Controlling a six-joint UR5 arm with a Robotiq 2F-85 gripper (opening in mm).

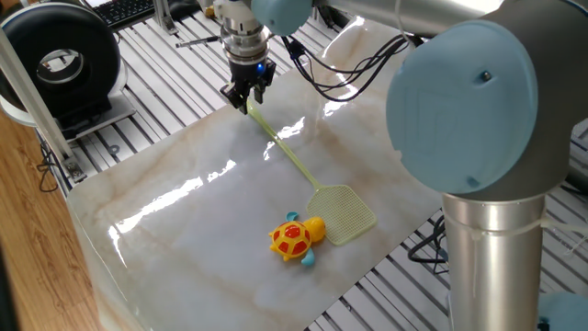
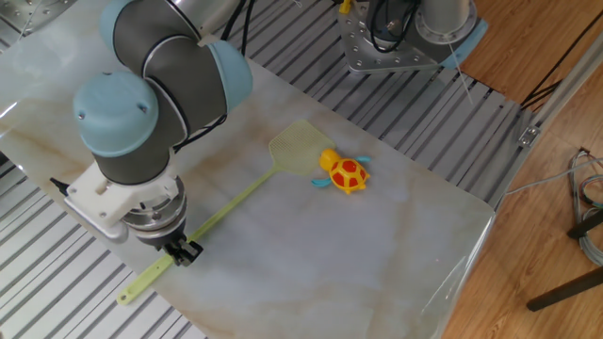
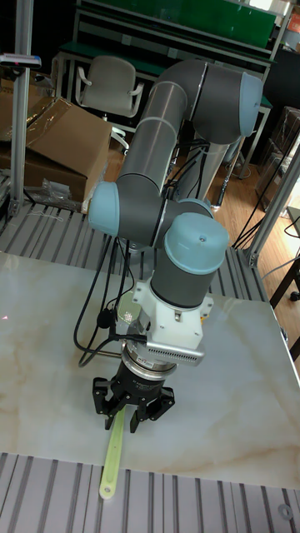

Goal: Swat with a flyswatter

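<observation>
A: Where was the flyswatter (image 1: 303,171) found?

B: It was laid flat on the marble table top (image 1: 175,230), with its thin handle stretched diagonally across the slab. In one fixed view the mesh head was seen at the near right of the slab. In the other fixed view the free end of the handle (image 2: 141,282) was seen close to the slab's edge.

A: And the gripper (image 3: 133,410)?

B: It was positioned over the handle, not far from that free end. In the tall fixed view the fingers (image 3: 100,403) were seen spread apart, one on each side of the handle, with a gap left between each pad and the plastic. Nothing was held. Whether the fingertips were touching the slab could not be told.

A: Was anything else noted on the table?

B: A small orange-and-yellow turtle toy (image 1: 296,238) was seen just beside the swatter's head; from one fixed view the head's edge appeared to be touched by it, though contact could not be confirmed. A black round device (image 1: 60,57) was seen off the slab, on the slatted metal surface beyond its far left corner.
</observation>
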